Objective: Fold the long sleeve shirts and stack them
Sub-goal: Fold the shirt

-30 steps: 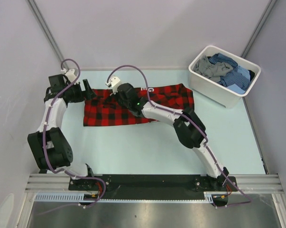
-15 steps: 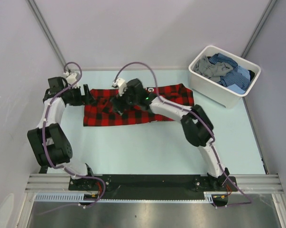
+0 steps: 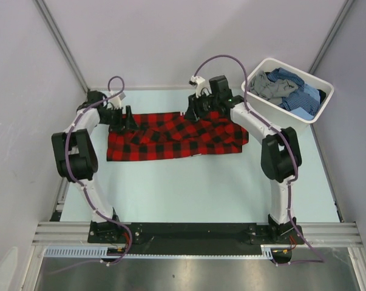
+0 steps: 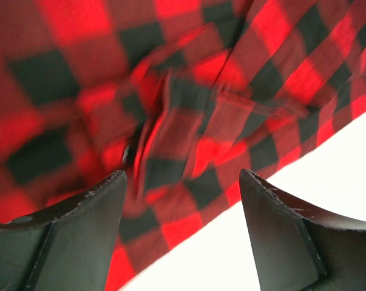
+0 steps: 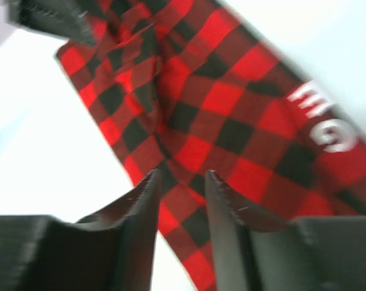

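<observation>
Red-and-black check shirt [image 3: 170, 136] looks part folded; left gripper [image 4: 183, 182] is wide open, right gripper [image 5: 181, 176] open a crack, both empty, so grab an edge next.

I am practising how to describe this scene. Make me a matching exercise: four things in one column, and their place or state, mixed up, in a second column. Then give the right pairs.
1. red-and-black shirt
2. white tub
3. left end effector
4. right end effector

A. only a narrow gap between its fingers
B. holds blue and grey clothes
C. lies part folded and rumpled
D. fingers wide apart, nothing between them

Pairs: 1-C, 2-B, 3-D, 4-A
</observation>
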{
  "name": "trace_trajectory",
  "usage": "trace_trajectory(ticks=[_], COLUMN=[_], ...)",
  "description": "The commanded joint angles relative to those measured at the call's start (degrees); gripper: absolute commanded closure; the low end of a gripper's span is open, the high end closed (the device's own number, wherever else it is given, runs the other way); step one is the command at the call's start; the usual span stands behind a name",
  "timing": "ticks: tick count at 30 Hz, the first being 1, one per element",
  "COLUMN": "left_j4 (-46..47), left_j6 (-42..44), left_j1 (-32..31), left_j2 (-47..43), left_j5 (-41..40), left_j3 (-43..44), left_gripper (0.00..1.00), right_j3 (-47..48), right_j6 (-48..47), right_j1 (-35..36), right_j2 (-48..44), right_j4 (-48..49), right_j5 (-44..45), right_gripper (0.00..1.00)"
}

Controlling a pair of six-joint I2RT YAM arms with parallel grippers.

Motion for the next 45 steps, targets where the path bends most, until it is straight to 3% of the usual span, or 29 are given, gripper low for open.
trace_trajectory(ticks=[1,6,9,13,19,23,29,37,40,45], left_j4=[0.9,3.2,4.7,11.2,23.6,30.7,45.5,47.6,47.1,43.1], left_j6=[-2.0,-7.8,-12.4,-21.6,-34.6,-42.0,-54.1,-57.6,-57.1,-52.4], left_j1=[-3.2,-1.0,1.4,2.8,4.5,5.5,5.7,7.0,7.1,7.1], left_j2=[3.6,0.4,-3.1,-9.2,-14.4,-13.5,-10.4,-9.5,-9.7,-9.5], left_j5=[3.7,5.5,7.9,10.5,11.2,11.1,10.0,11.9,12.1,10.9], left_j3=[7.8,5.0,0.2,-11.7,-25.6,-30.3,-34.3,-38.0,-39.7,-40.4], left_gripper=[0.21,0.25,0.25,0.23,0.17,0.14,0.07,0.04,0.04,0.12], right_j3=[2.1,9.3,14.4,18.3,19.2,16.6,13.8,3.7,2.3,5.4], right_j6=[10.6,23.5,30.7,36.4,40.8,41.1,36.5,19.8,19.5,22.3], right_j1=[1.7,4.2,6.0,7.1,9.2,10.6,12.6,16.3,16.5,15.8], right_j2=[5.8,15.1,21.1,26.8,31.1,30.8,28.2,20.4,19.8,20.2], right_j4=[5.1,15.0,20.7,26.3,30.3,32.0,30.7,24.4,25.1,26.1], right_j5=[-7.1,-9.0,-9.0,-8.6,-11.9,-13.7,-17.6,-18.2,-16.7,-16.2], right_gripper=[0.66,0.70,0.65,0.58,0.64,0.62,0.68,0.68,0.64,0.46])
